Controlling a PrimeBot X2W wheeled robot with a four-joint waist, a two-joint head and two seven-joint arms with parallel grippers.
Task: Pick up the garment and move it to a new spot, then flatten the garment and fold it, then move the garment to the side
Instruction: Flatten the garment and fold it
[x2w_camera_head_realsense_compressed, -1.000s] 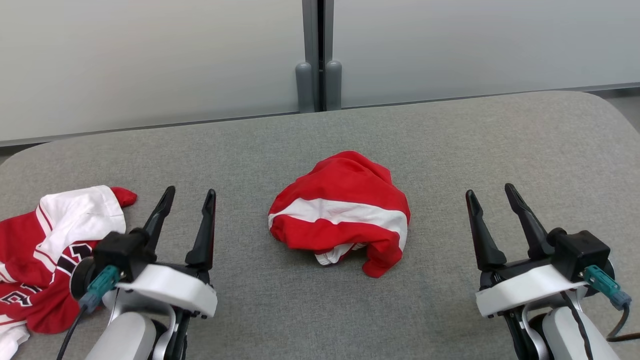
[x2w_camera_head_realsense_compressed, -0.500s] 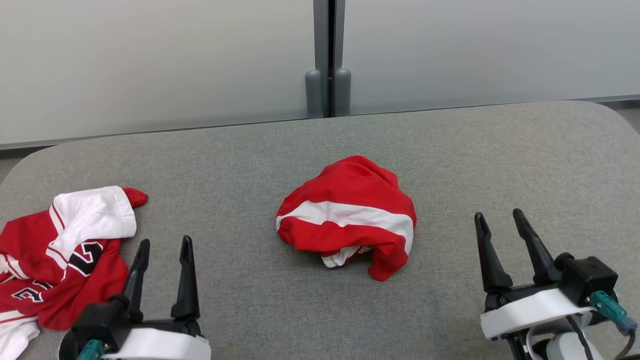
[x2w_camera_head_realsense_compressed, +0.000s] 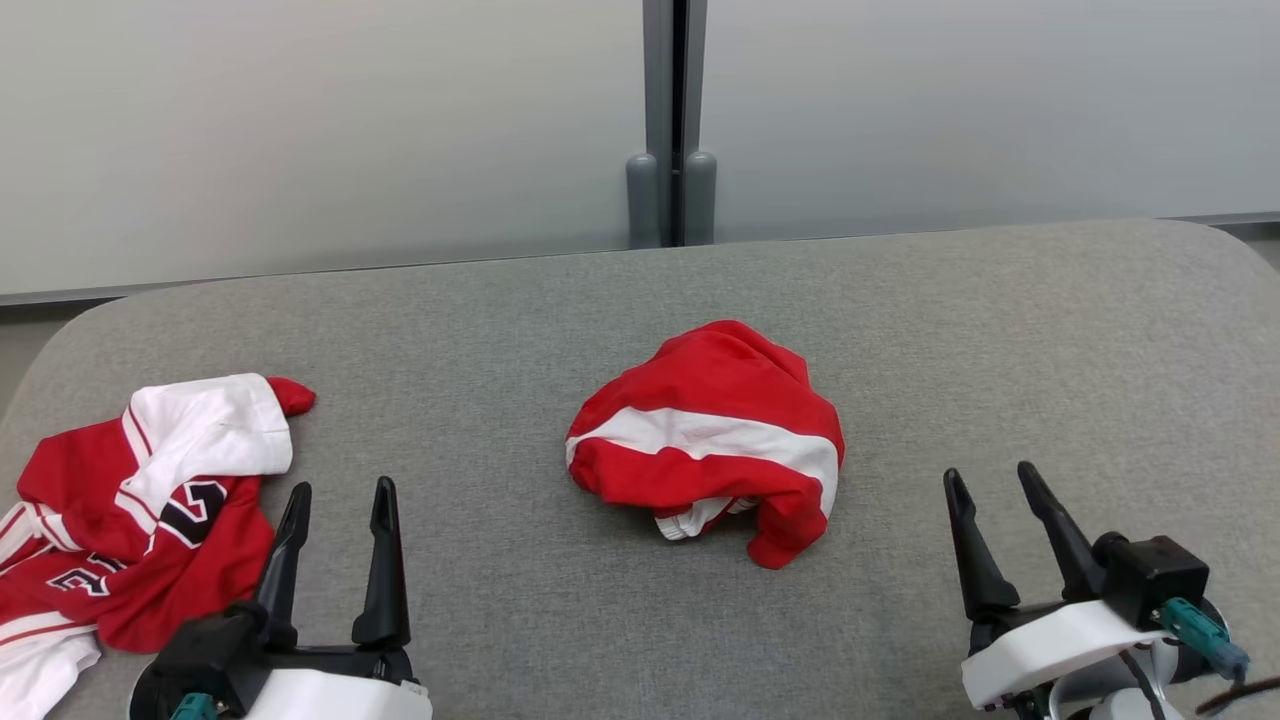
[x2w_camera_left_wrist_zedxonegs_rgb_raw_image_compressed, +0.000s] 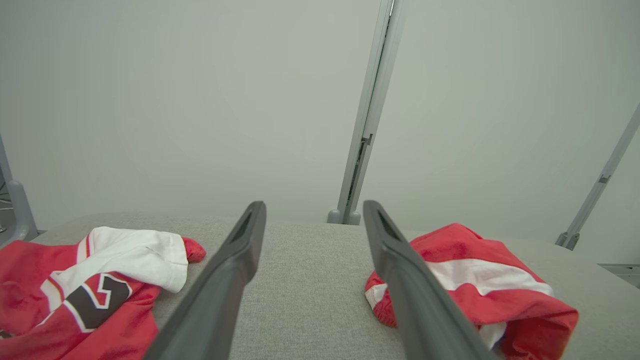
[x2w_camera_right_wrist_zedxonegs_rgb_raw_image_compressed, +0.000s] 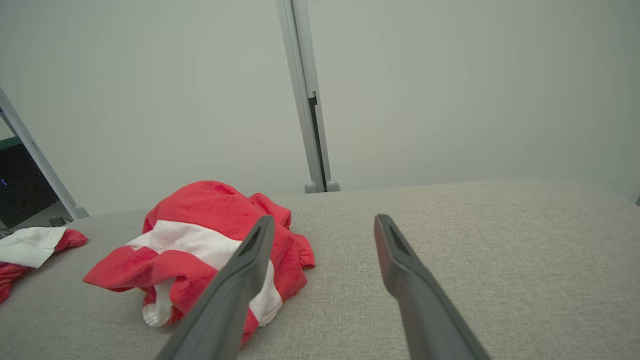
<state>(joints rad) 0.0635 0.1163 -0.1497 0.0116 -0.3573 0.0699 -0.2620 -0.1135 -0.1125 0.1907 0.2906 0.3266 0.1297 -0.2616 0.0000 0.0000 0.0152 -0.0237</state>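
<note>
Nearest, the left gripper (x2w_camera_head_realsense_compressed: 341, 487) and right gripper (x2w_camera_head_realsense_compressed: 988, 470) sat at the near edge of the table (x2w_camera_head_realsense_compressed: 1050, 330), both with fingers spread and empty. A numbered jersey (x2w_camera_head_realsense_compressed: 150, 500) lay just beside the left one. Farther out, mid-table between the two, the garment (x2w_camera_head_realsense_compressed: 710, 440) lay in a crumpled red-and-white heap. It looked light, soft and floppy; the loose red flap at its near edge seemed easiest to pinch.

Soft matt cloth garment (x2w_camera_head_realsense_compressed: 712, 435) lies on the rough grey woven-fabric table (x2w_camera_head_realsense_compressed: 1000, 340).
</note>
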